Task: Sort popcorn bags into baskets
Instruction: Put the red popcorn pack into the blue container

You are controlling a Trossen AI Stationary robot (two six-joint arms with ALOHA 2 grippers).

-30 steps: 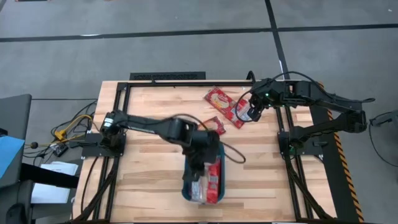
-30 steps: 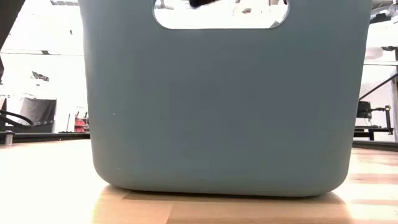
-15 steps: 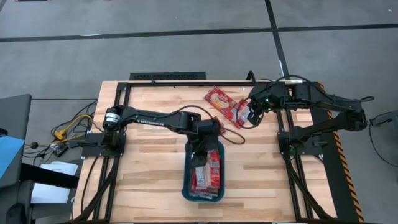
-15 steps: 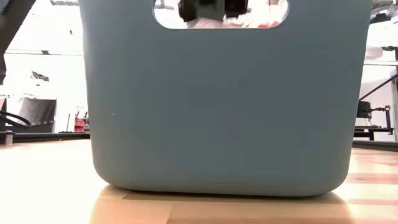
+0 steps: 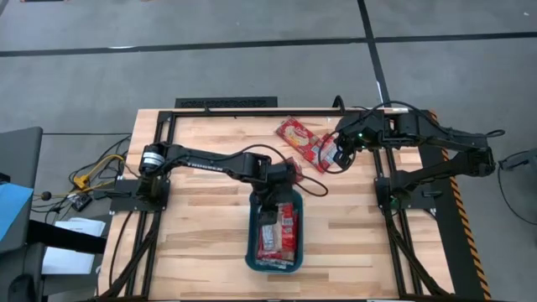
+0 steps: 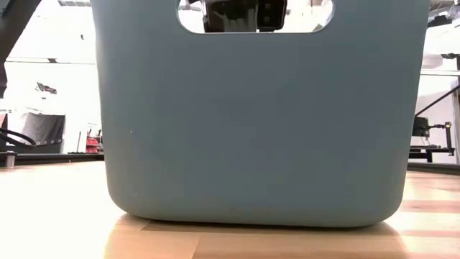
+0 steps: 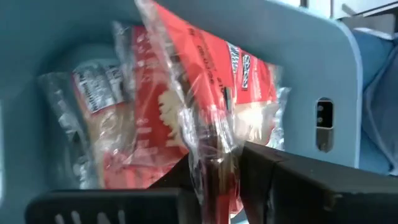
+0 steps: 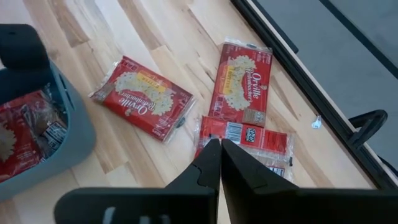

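From above, you see the left gripper [image 5: 270,201] over the basket [image 5: 251,259] of bags [image 5: 277,239]; the right gripper [image 5: 339,156] hovers by three loose bags [image 5: 297,133]. Your left wrist shows fingers pinching a bag's [image 7: 205,99] wrapper. Your right wrist shows fingers nearly together, empty.

"Orville Redenbacher's" is printed in white script on two red popcorn bags [image 8: 142,98] [image 8: 241,82] lying on the bench [image 8: 155,37].
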